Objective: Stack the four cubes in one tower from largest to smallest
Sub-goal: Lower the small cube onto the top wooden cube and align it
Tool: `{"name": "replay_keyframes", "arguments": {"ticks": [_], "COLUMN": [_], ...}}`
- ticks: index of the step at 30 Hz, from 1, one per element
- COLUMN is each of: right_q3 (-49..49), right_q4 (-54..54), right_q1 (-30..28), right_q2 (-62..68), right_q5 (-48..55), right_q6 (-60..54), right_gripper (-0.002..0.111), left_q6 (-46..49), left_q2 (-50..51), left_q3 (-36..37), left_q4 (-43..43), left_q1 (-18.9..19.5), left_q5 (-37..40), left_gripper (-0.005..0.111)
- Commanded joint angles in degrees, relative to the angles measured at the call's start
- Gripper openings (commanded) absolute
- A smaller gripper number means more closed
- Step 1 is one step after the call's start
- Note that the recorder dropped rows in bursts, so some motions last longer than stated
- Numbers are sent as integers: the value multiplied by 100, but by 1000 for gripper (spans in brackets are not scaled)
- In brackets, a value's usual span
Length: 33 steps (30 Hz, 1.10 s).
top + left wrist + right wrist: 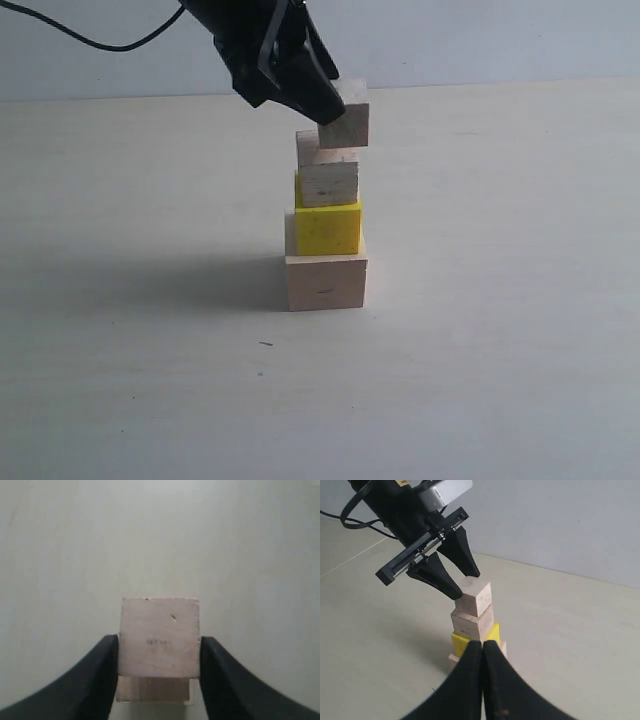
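The left tool (159, 652) is clamped on the small pale bare-wood cube (346, 124), one black finger on each of two opposite faces, and holds it at the top of the column. Below it stand the medium pale bare-wood cube (329, 181), the bright yellow cube (328, 228) and the large pale bare-wood cube (326, 283), which rests on the pale table (500, 360). The right tool (482, 672) has its fingers pressed together with nothing between them and hangs apart from the tower.

The step in hand looks like the last one: setting the smallest cube down. In the exterior view that cube sits toward 3 o'clock of the medium cube's middle and seems slightly tilted. Whether its underside touches the face below I cannot tell.

To do this well, I would bring the cube toward 9 o'clock until it is centred and level it so its underside meets the medium cube flat. Only then would I part the fingers, slowly and evenly, so that neither one drags the cube. The withdrawal should go straight toward 12 o'clock. The lower cubes are not perfectly lined up, so any sideways push could probably tip the whole column.
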Motion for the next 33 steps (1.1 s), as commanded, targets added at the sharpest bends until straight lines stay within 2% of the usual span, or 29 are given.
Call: {"name": "replay_keyframes", "arguments": {"ticks": [1, 33], "right_q3": [31, 31], "right_q4": [-54, -54], "right_q1": [-22, -22], "right_q2": [-26, -26], "right_q5": [107, 106], "right_q6": [-44, -34], "right_gripper": [0, 0], "left_q6": [20, -154], "left_q2": [-21, -21], "left_q3": [-49, -35], "left_q4": [50, 299], "left_q1": [-12, 48], "left_q5": [-49, -7], "left_gripper": [0, 0]}}
